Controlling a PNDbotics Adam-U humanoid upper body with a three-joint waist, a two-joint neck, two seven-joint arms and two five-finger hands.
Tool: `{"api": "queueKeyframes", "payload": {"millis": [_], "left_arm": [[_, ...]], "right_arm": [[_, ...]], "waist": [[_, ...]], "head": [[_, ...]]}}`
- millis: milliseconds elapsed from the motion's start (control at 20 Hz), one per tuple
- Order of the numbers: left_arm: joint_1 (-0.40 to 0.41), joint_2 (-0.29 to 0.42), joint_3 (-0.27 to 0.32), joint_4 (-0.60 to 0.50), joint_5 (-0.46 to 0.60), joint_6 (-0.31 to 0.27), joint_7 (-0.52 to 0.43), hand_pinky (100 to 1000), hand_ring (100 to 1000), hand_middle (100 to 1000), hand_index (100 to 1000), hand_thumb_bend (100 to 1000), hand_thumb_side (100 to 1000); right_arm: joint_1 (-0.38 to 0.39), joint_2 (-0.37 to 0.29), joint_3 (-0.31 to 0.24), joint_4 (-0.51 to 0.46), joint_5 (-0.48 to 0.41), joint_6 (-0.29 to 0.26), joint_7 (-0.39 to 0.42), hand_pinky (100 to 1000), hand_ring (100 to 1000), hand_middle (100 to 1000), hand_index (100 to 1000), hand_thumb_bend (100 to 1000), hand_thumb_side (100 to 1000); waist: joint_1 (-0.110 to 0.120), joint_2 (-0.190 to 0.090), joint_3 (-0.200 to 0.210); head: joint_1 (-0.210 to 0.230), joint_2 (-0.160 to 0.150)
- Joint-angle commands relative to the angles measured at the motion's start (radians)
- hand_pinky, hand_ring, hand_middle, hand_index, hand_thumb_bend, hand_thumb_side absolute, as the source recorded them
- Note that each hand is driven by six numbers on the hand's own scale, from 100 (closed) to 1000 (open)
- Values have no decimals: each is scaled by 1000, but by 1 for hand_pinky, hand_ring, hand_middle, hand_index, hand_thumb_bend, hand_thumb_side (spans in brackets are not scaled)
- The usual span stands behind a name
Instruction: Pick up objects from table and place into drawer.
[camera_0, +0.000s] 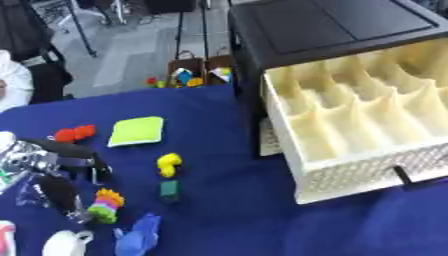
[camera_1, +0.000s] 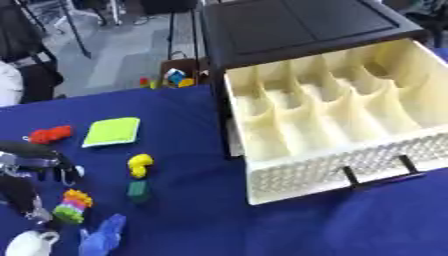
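Observation:
My left hand (camera_0: 54, 170) sits at the left edge over the blue cloth, fingers relaxed and open, holding nothing. Just right of its fingers lies a stacked multicoloured block toy (camera_0: 107, 205). Further right are a yellow curved piece (camera_0: 168, 164) and a small dark green cube (camera_0: 170, 190). A lime green flat pad (camera_0: 137, 131) and a red toy (camera_0: 73, 133) lie behind the hand. A blue figure (camera_0: 138, 235) and a white object (camera_0: 66, 243) sit near the front edge. The cream drawer (camera_1: 337, 170) stands pulled out at the right, its compartments empty. My right hand is out of sight.
The drawer belongs to a black cabinet (camera_0: 324, 25) at the back right. Behind the table stand small brown bags with colourful toys (camera_0: 188, 75) on the floor. Open blue cloth (camera_0: 227, 220) lies between the toys and the drawer front.

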Motion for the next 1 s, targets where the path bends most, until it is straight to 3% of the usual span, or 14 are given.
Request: {"api": "queueKeyframes", "payload": {"millis": [50, 400, 1000], "left_arm": [[-11, 19, 7, 4, -11, -6, 0, 714, 791, 753, 870, 658, 517], [-10, 7, 12, 27, -34, -23, 0, 680, 769, 726, 833, 581, 538], [-8, -8, 2, 48, -37, -44, 0, 665, 761, 712, 819, 545, 496]], "right_arm": [[-10, -9, -13, -9, -3, -1, -5, 772, 841, 827, 844, 100, 1000], [-11, -7, -17, -9, -3, -3, -11, 772, 841, 828, 845, 100, 1000], [-10, -3, -27, -9, -3, -2, -24, 773, 841, 827, 846, 100, 1000]], "waist": [[-8, -14, 0], [-10, -15, -4], [-8, -10, -13]], "head": [[4, -10], [7, -16], [9, -17]]}}
